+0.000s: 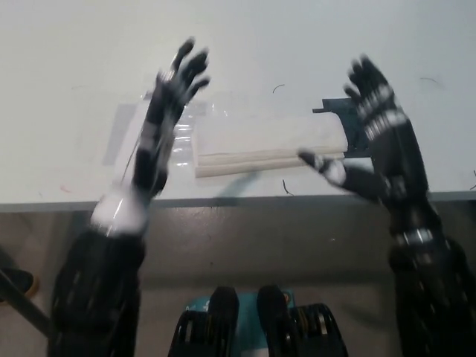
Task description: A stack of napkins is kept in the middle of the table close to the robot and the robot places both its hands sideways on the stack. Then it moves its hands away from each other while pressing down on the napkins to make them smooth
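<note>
One stack of white folded paper napkins [268,143] lies near the front edge of the white surface [238,37], flanked by one clear plastic sheet [126,137] and one black tape patch [357,119]. Two robot hands, one left hand [160,119] and one right hand [375,130], are raised above.

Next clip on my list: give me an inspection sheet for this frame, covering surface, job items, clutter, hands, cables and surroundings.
Surface: white table, near edge running across the picture's middle.
Job's things: stack of napkins, white, folded, lying flat near the table's front edge, not touched by either hand.
Clutter: clear plastic sheet left of the stack; black tape patch at its right end; small dark curved marks on the tabletop.
Hands: left hand raised over the plastic sheet, fingers apart, blurred; right hand raised by the stack's right end, fingers apart. Both hold nothing.
Cables: nothing seen.
Surroundings: grey floor below the table edge.
</note>
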Robot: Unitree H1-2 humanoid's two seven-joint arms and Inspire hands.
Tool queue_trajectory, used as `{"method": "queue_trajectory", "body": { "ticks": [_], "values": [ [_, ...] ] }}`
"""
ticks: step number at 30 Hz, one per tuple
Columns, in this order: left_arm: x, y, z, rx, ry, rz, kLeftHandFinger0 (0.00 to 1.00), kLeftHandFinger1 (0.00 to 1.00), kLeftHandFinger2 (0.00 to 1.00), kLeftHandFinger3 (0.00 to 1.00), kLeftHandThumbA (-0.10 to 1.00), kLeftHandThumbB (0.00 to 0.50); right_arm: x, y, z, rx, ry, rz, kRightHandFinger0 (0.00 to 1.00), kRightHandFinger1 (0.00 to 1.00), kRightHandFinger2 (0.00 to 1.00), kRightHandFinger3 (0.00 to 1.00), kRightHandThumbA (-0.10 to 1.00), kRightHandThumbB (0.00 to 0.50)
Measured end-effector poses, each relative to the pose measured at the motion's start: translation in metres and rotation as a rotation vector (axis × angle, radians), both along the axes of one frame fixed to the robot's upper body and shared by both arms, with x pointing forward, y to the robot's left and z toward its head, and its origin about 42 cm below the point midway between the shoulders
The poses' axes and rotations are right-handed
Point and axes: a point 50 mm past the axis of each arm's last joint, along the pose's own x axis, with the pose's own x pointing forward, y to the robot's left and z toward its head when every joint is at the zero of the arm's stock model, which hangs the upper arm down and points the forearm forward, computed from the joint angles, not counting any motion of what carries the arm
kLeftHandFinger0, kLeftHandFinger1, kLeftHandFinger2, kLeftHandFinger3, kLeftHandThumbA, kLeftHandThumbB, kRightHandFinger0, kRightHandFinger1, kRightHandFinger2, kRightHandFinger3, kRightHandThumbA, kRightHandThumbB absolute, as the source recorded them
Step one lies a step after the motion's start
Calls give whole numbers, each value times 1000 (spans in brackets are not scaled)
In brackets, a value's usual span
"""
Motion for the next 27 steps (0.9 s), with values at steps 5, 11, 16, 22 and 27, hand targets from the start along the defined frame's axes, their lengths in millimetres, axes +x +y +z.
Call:
{"method": "queue_trajectory", "body": {
  "ticks": [5,11,16,22,27],
  "values": [
    [54,-15,16,-81,91,10,1000,1000,1000,1000,1000,236,46,19,20,31,56,26,1000,1000,1000,1000,1000,224],
    [101,-37,16,-143,236,18,1000,1000,1000,1000,1000,272,100,30,26,117,201,39,1000,1000,1000,1000,1000,225],
    [125,-49,3,-158,345,36,1000,1000,1000,1000,1000,249,132,36,8,216,367,52,1000,1000,1000,1000,1000,229],
    [144,-61,-17,-172,455,60,1000,1000,1000,1000,1000,248,151,51,-14,320,523,80,1000,1000,1000,1000,1000,207],
    [145,-69,-39,-175,511,66,1000,1000,1000,1000,1000,281,153,59,-37,378,611,87,1000,1000,1000,1000,1000,223]
  ]
}}
